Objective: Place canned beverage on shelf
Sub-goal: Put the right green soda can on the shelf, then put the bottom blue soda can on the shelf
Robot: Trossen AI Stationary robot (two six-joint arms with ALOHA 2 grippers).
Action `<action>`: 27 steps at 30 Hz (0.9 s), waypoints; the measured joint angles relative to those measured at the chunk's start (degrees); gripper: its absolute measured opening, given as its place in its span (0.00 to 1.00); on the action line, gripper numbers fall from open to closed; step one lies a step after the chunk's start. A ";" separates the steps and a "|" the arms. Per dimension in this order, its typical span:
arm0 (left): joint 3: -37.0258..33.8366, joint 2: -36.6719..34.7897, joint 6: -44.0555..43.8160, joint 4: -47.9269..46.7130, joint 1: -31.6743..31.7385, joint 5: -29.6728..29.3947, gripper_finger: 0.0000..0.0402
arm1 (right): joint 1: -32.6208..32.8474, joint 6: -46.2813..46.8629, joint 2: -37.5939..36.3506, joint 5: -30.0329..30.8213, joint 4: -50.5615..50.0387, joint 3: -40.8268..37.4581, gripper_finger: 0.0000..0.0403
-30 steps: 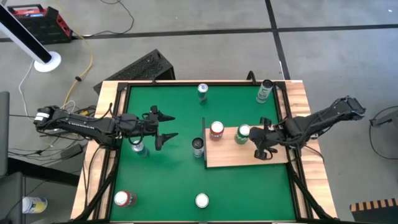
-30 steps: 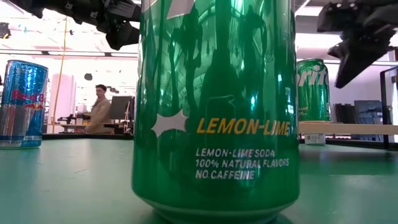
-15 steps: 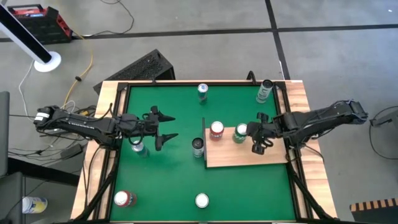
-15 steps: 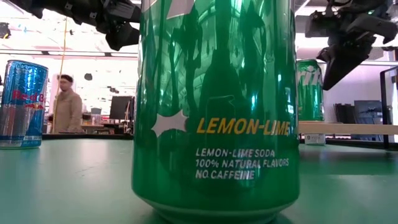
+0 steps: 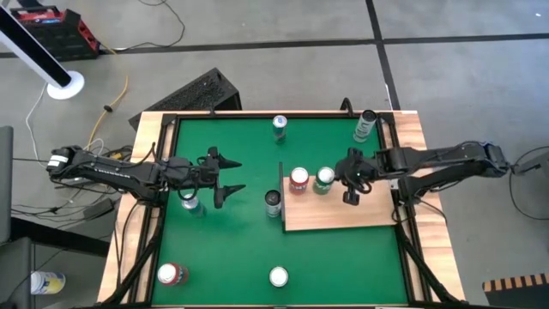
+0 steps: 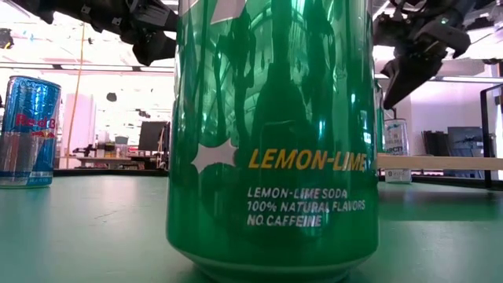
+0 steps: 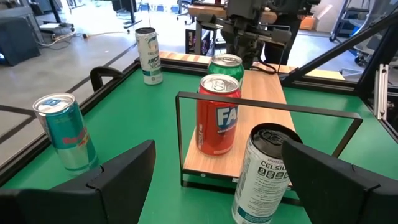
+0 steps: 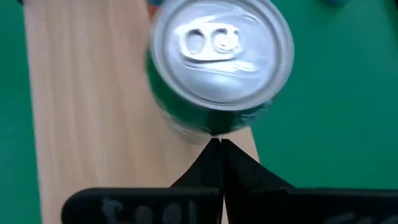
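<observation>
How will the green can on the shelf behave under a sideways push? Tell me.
The green can stands upright and narrow, so a high push would likely tip it. Its round wall faces the shut right gripper's thin tip, so it may slip aside. On the smooth wooden shelf, a low push probably slides it.

You've got the green can (image 5: 324,179) upright on the shelf (image 5: 343,215), just beside the red can (image 5: 298,179); shelf is a light wood board with a thin dark upright frame.
</observation>
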 joint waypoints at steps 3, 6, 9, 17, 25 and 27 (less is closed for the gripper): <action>0.00 0.00 -0.20 -0.56 0.00 0.00 0.83 | -1.15 -0.31 0.00 -0.69 -1.00 0.00 0.05; 0.00 0.00 -0.28 -0.97 0.00 0.01 0.83 | -0.99 2.08 0.00 -3.79 -3.12 0.00 0.05; 0.00 0.00 -0.11 -1.24 0.00 0.00 0.83 | 1.88 3.07 0.00 -9.97 -2.29 0.00 0.05; 0.00 0.00 1.32 -0.96 0.00 -0.02 0.83 | 12.25 7.12 0.02 -8.30 6.99 0.00 0.05; 0.00 0.00 1.82 0.09 0.00 -0.04 0.83 | 13.33 5.99 0.02 -2.13 9.27 1.43 0.06; 0.00 0.00 1.41 -0.12 0.00 -0.08 0.83 | 13.78 3.94 -0.01 -2.01 9.19 2.19 0.06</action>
